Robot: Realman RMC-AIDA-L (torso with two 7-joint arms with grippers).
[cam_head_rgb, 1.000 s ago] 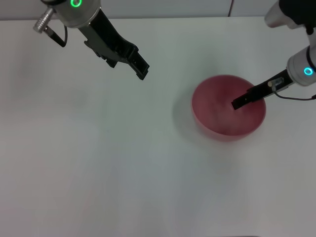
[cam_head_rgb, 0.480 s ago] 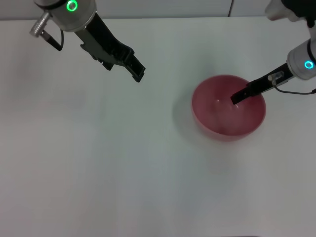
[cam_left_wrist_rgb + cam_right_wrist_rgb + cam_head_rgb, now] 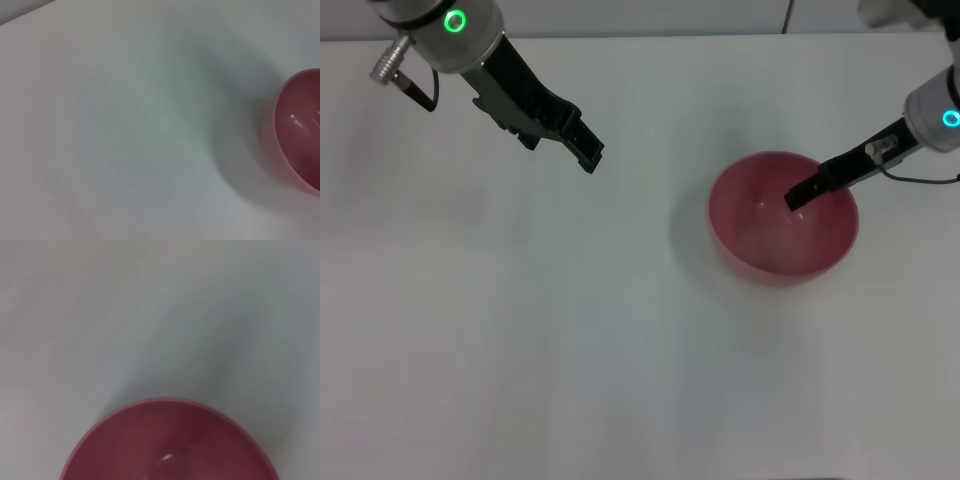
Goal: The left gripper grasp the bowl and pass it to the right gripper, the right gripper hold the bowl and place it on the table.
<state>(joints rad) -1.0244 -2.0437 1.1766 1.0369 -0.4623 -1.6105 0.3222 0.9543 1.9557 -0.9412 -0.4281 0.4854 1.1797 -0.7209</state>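
The pink-red bowl stands upright on the white table, right of centre. It also shows at the edge of the left wrist view and fills the lower part of the right wrist view. My right gripper, a slim black claw on the cyan-ringed arm, hangs over the bowl's far right inside, its tip above the hollow. My left gripper is open and holds nothing. It hovers over the table's far left part, well apart from the bowl.
The table's back edge runs along the top of the head view, with a wall seam behind it. A silver plug sticks out of the left arm near the green ring.
The left gripper has moved left and slightly toward the front. The right gripper's tip has risen and shifted slightly toward the back over the bowl. The bowl has stayed put.
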